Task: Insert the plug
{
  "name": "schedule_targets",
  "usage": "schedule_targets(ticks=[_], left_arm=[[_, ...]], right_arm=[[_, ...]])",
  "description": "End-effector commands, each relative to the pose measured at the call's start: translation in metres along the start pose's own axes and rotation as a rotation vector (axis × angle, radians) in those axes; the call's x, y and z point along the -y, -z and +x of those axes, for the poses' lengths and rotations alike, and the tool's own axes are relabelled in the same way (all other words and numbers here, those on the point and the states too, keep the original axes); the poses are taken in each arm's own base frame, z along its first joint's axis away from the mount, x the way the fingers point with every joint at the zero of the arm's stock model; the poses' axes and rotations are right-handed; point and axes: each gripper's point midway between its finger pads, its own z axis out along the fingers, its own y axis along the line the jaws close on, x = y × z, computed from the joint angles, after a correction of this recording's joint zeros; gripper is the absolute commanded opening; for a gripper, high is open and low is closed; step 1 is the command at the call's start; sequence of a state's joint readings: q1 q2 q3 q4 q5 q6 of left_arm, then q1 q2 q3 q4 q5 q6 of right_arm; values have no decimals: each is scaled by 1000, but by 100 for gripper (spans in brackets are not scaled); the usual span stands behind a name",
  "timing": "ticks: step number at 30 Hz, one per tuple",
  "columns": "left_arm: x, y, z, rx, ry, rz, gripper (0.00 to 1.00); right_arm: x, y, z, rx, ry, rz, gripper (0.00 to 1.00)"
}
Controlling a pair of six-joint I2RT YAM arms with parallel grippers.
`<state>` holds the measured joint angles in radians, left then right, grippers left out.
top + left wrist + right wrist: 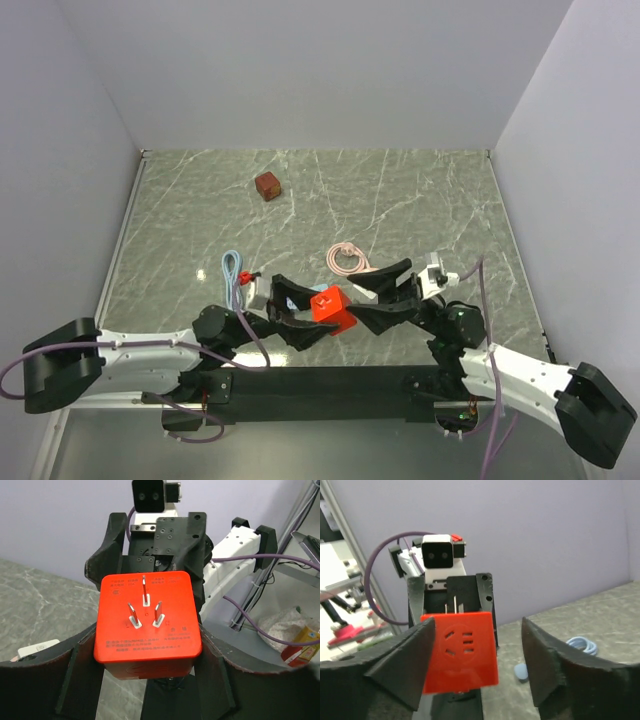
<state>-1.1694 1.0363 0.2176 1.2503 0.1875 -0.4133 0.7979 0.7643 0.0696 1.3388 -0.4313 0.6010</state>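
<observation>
Left claw (147, 652) clamped on the plug (147, 615), held clear above the tabletop (400, 200), prongs pointing back at that wrist. Right claw (477, 630) spread wider than the plug, facing its socket side, one finger at its edge, the other apart.

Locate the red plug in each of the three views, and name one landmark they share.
Top external: the plug sits low, near the centre.
Left wrist: the plug fills the middle, prong face toward the camera.
Right wrist: the plug is lower left of centre, socket face toward the camera.
Shared landmark: the marbled tabletop, at the left edge of the left wrist view and on the right of the right wrist view.
</observation>
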Motion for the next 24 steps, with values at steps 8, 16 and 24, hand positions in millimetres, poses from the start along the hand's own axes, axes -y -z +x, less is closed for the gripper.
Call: schedule_targets(ticks=[8,16,24], left_arm=[[21,8,-118,425,-15,16,1],[49,0,-151,522,76,160,1],[68,-5,-170,549,70,243,1]], right_arm=[[-68,11,-52,166,160,-270,94],[-83,-9,-72,175,164,-343,95],[-80,-17,-92,244,158,-307,96]])
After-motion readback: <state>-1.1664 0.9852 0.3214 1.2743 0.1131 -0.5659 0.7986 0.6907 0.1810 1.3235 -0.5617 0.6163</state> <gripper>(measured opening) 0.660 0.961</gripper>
